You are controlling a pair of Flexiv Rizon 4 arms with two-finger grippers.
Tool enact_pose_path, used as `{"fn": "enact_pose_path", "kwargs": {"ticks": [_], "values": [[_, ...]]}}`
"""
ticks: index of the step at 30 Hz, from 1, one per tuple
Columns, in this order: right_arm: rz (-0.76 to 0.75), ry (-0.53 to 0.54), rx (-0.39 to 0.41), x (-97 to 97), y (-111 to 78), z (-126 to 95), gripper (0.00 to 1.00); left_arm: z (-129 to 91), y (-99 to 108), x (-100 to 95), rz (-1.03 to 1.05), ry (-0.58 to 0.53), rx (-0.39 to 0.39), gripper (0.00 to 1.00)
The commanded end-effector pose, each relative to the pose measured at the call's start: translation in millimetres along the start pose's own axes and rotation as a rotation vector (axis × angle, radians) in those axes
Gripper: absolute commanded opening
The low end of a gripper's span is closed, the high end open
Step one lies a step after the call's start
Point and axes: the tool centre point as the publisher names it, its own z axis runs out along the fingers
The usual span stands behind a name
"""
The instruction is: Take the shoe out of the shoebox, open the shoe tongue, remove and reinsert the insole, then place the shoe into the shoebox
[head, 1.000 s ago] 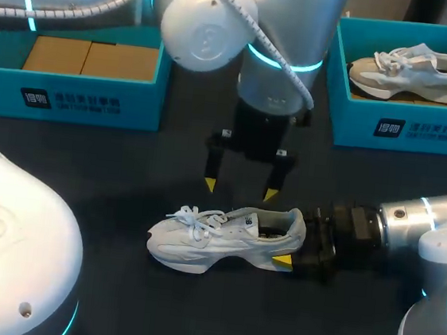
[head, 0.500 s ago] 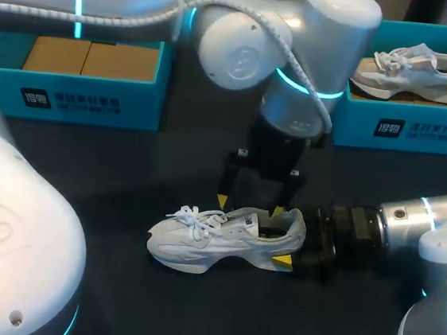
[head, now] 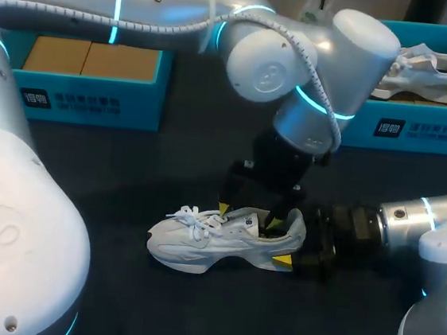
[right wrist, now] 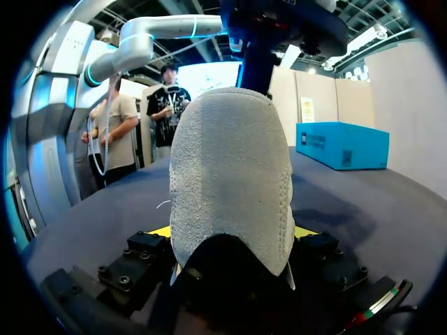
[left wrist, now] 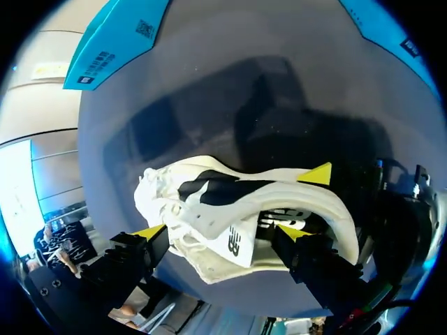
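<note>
A white shoe (head: 216, 239) lies on its sole on the dark table, toe toward my left side, laces loose. My right gripper (head: 292, 243) is shut on its heel; in the right wrist view the grey heel (right wrist: 230, 181) fills the space between the yellow tips of that gripper (right wrist: 230, 232). My left gripper (head: 249, 216) stands open right over the shoe. One of its tips is by the tongue and laces, the other at the ankle opening. In the left wrist view the shoe (left wrist: 223, 209) lies between the spread tips of the left gripper (left wrist: 222, 232), and the dark insole shows in the opening.
A teal shoebox (head: 79, 92) with brown cardboard inside stands at the back left. A second teal shoebox (head: 407, 131) at the back right holds another pale shoe (head: 430, 69). My left arm's elbow hangs in front of that box.
My left arm has swung right and come down, bringing its open gripper from above the table behind the shoe onto the shoe's opening. The right gripper and the shoe have stayed put.
</note>
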Motion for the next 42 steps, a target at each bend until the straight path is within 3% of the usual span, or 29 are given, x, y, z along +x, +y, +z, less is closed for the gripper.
{"fn": "enact_pose_path", "kwargs": {"ticks": [1,5,11,14,15,16,19,22,32,42], "values": [[0.001,-0.001,0.002,-0.5,-1.3,0,0.0,7,6,7.4,-0.027,-0.058,-0.001,1.0],[0.001,-0.001,0.002,-0.5,-1.3,0,0.0,9,12,2.4,-0.025,-0.073,-0.007,1.0],[0.001,-0.001,0.002,-0.5,-1.3,0,0.0,9,14,-4.7,-0.045,-0.086,0.01,0.78],[0.001,-0.001,0.002,-0.5,-1.3,0,0.0,6,16,-8.4,-0.048,-0.067,0.011,0.76],[0.001,-0.001,0.002,-0.5,-1.3,0,0.0,4,17,-11.2,-0.051,-0.054,0.01,0.54],[0.001,-0.001,0.002,-0.5,-1.3,0,0.0,3,17,-13.0,-0.048,-0.048,0.01,0.49],[0.001,-0.001,0.002,-0.5,-1.3,0,0.0,1,20,-17.2,-0.046,-0.031,0.019,0.45],[0.001,-0.001,0.002,-0.5,-1.3,0,0.0,-1,21,-20.8,-0.046,-0.019,0.019,0.31],[0.001,-0.001,0.002,-0.5,-1.3,0,0.0,-7,21,-31.7,-0.045,0.084,0.035,0.0],[0.001,-0.001,0.002,-0.5,-1.3,0,0.0,-10,22,-61.2,-0.044,0.305,0.052,0.0]]}}
